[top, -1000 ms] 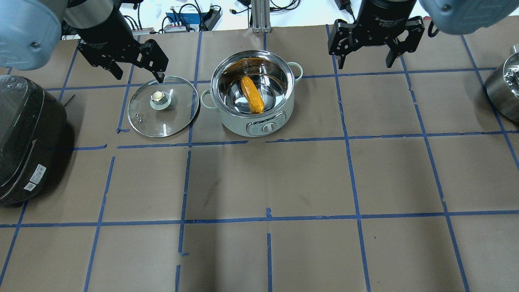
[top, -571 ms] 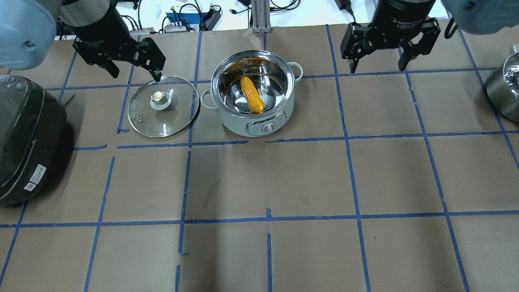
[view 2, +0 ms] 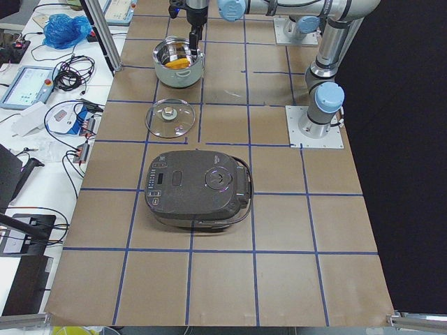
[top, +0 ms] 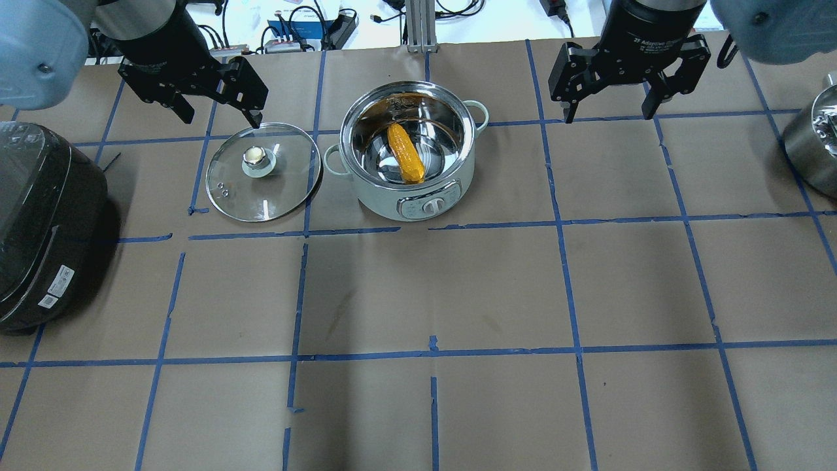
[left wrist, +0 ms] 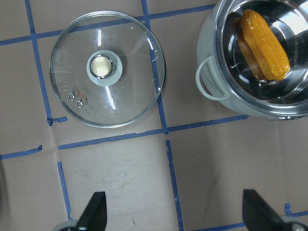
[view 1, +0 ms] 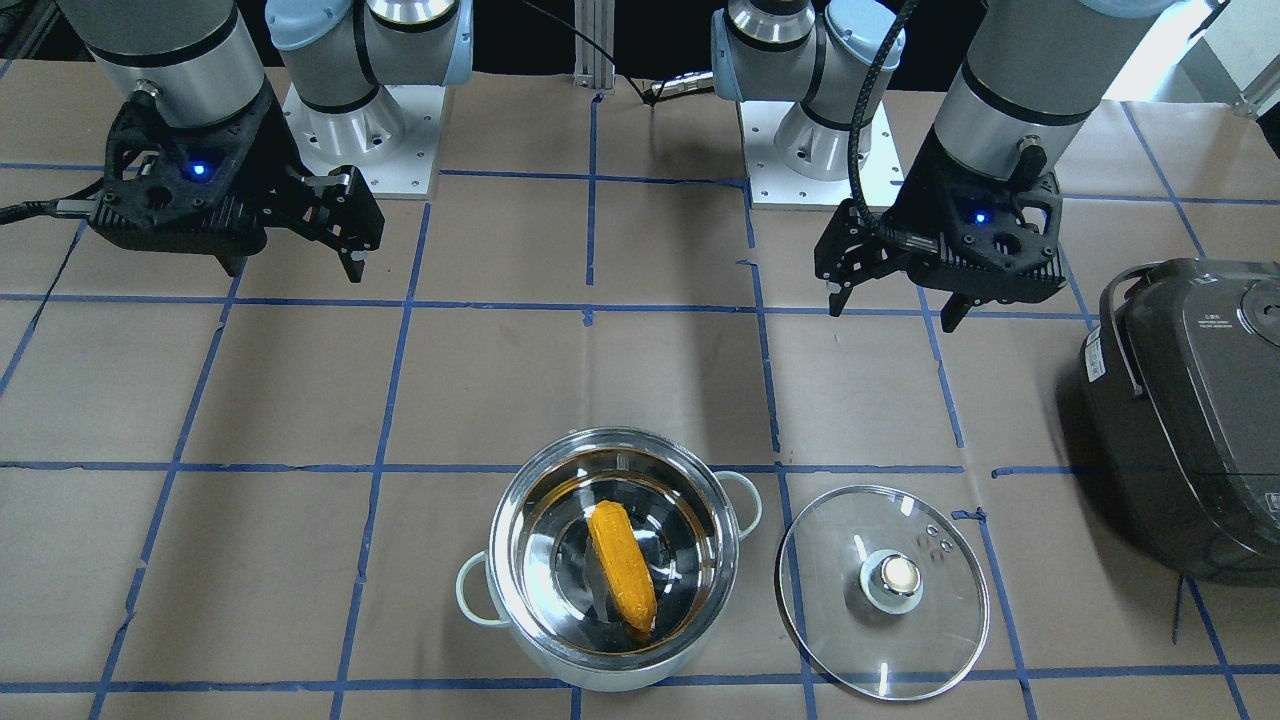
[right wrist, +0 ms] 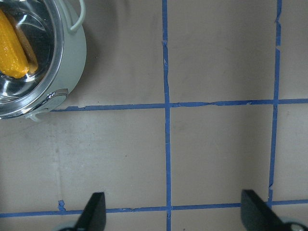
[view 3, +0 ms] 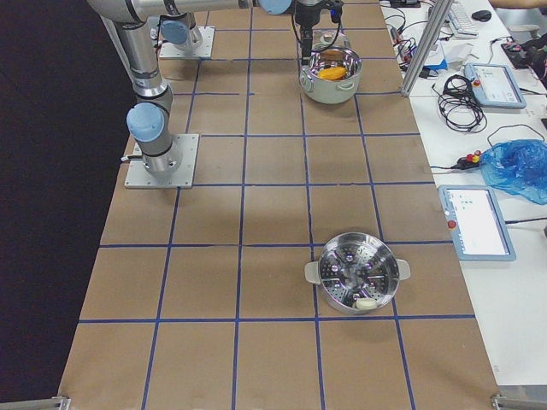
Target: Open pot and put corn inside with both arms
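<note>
The pot (top: 392, 204) stands open at the table's far middle, steel inside with a pale green wall and two loop handles. The corn (top: 405, 154) lies inside it, also in the front view (view 1: 622, 565). The glass lid (top: 284, 190) lies flat on the table left of the pot, knob up. My left gripper (top: 221, 118) is open and empty, above the lid's far edge. My right gripper (top: 608, 116) is open and empty, to the right of the pot and apart from it. The left wrist view shows the lid (left wrist: 130, 91) and the corn (left wrist: 264, 43) in the pot.
A large dark grey rice cooker (top: 39, 222) sits at the left edge. A steel steamer pot (top: 811, 144) sits at the right edge, also in the right side view (view 3: 359, 273). Cables and boxes lie beyond the far edge. Blue tape lines cross the brown table cover.
My right gripper has moved to the right, further from the pot. My left gripper has barely moved. Pot, corn and lid have not moved.
</note>
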Controlling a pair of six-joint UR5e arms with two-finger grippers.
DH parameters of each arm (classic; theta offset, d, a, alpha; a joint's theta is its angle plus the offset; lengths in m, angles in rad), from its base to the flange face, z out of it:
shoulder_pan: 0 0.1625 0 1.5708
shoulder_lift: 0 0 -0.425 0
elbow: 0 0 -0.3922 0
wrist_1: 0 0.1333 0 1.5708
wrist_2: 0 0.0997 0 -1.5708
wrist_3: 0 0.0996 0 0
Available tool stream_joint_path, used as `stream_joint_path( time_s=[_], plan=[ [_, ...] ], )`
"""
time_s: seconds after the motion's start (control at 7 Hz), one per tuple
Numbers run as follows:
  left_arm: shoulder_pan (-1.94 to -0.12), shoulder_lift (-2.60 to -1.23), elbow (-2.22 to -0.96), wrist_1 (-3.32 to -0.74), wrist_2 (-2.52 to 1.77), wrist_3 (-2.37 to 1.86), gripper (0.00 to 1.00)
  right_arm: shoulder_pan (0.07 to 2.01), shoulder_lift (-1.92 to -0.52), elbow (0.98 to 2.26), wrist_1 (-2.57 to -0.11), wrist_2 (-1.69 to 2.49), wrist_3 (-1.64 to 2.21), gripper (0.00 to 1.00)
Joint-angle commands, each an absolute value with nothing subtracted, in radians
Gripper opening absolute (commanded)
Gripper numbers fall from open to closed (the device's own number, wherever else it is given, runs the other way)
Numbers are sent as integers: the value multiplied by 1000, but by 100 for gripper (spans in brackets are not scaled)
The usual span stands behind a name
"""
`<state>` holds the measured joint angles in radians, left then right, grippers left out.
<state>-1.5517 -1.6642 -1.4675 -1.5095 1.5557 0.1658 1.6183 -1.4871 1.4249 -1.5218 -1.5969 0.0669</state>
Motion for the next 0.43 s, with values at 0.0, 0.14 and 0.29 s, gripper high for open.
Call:
stream_joint_path(
  time_s=[0.0, 0.14, 0.29],
  plan=[
    [-1569, -1655, -1480, -1512, 1560, 166, 100, 1618, -1488, 1425, -1522, -1597, 67, 100],
    [-1568, -1657, -1476, -1513, 1557, 166, 100, 1618, -1486, 1425, -1522, -1597, 66, 100],
    [-1569, -1667, -1474, -1511, 1554, 166, 100, 1618, -1486, 1425, -1522, -1597, 66, 100]
  ],
)
